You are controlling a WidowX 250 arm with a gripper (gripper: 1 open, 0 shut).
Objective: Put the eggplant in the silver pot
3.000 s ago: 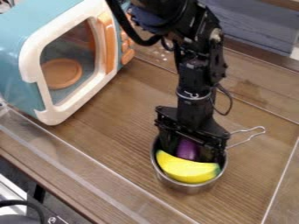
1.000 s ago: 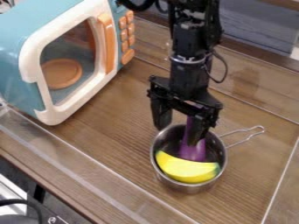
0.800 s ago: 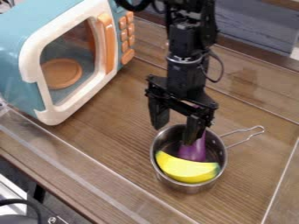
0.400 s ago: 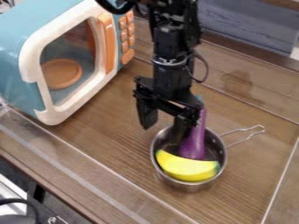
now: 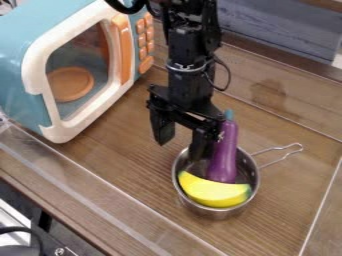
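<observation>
The purple eggplant point(image 5: 225, 150) stands tilted inside the silver pot point(image 5: 201, 203), its teal stem cap up well above the back rim. A yellow banana point(image 5: 214, 190) lies in the pot in front of it. My gripper point(image 5: 186, 132) hangs open just above the pot's left rear rim, fingers pointing down, with nothing between them. It is left of the eggplant, and I cannot tell whether the right finger touches it. The pot's wire loop handle point(image 5: 281, 153) sticks out to the right.
A toy microwave point(image 5: 67, 65) in teal, cream and orange stands at the back left with its door shut. The wooden table point(image 5: 94, 160) has its near edge running along the lower left.
The gripper has lifted out of the pot and shifted left and back, leaving the eggplant standing in the pot. The eggplant is now fully visible beside the right finger.
</observation>
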